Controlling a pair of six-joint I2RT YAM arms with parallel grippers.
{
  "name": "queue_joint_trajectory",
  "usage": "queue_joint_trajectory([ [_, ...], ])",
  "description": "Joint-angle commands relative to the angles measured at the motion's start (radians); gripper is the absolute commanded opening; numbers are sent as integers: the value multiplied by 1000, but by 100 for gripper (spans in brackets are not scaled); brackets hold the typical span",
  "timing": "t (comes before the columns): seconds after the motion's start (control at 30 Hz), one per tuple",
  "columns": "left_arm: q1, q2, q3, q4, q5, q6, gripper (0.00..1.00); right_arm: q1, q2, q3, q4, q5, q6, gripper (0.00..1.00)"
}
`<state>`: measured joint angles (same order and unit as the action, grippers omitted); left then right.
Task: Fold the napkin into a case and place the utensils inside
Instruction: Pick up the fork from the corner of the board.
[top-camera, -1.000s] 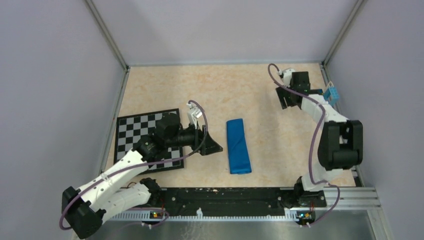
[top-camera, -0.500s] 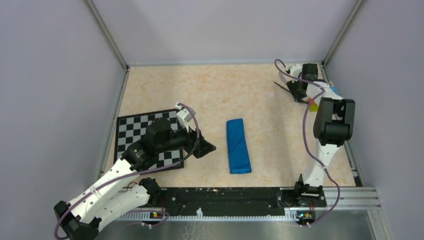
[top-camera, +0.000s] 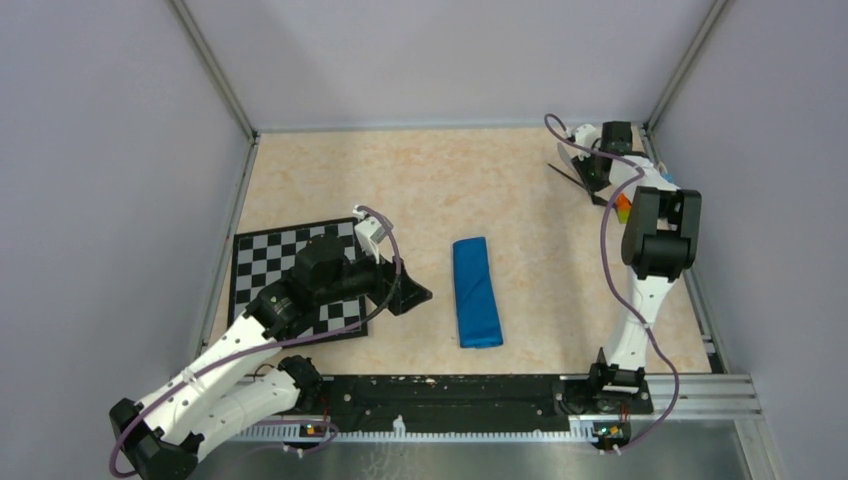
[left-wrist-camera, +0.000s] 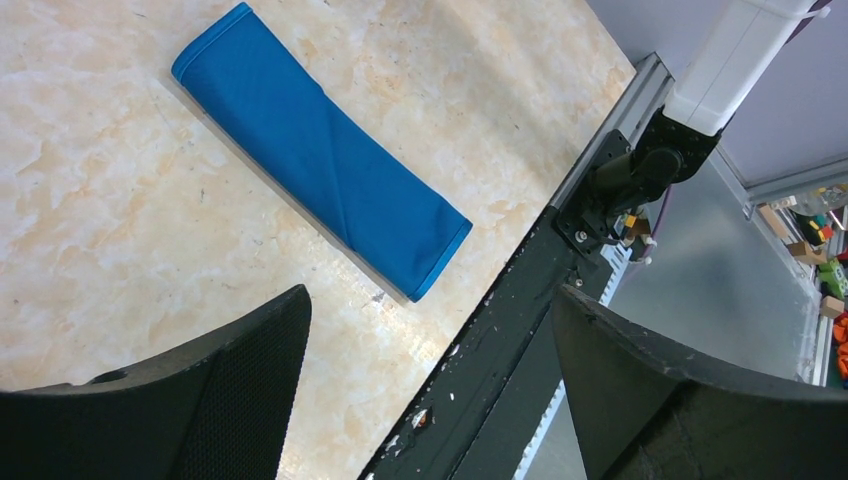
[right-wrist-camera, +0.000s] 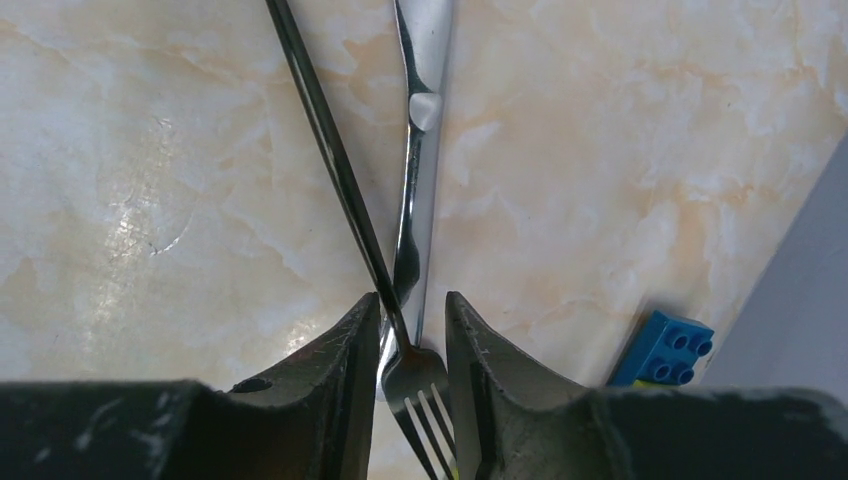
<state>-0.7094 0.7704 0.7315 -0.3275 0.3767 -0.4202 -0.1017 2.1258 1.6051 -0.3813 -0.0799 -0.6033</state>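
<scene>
Your right gripper (right-wrist-camera: 412, 310) is down on the table (top-camera: 420, 180) in the far corner at two o'clock. Its jaws stand close together around the utensils (right-wrist-camera: 415, 200). The thin black one (right-wrist-camera: 330, 150) and the silver one run up toward twelve o'clock in the wrist view, with fork tines between the fingers (right-wrist-camera: 340, 370). You cannot tell whether the jaws pinch them. A blue toy block (right-wrist-camera: 665, 348) lies at four o'clock of them. The case (top-camera: 476, 292) lies flat near the table's middle, well apart from the utensils. Your left gripper (top-camera: 415, 285) hangs at nine o'clock of the case, jaws spread wide and holding nothing, beside the chessboard (top-camera: 265, 260).
</scene>
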Motion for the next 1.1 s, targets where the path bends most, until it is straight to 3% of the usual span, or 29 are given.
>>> queue_joint_trajectory([
  [0.0,-1,2,27,11,3,4,93,-9,14,45,-1,-38,-12,30],
  [0.17,-1,-8,29,-1,-1,8,93,-9,37,47,-5,-41,-13,28],
  [0.63,-2,-33,22,-8,0,3,93,-5,43,56,-7,-63,-9,1],
  [0.73,-2,-37,16,-2,0,-4,93,6,35,65,-16,-35,7,0],
  [0.87,-1,-41,-10,17,-4,-46,94,68,-62,40,-22,105,122,0],
  [1.07,-1,36,-82,84,71,-233,94,286,-307,-86,-230,348,457,0],
])
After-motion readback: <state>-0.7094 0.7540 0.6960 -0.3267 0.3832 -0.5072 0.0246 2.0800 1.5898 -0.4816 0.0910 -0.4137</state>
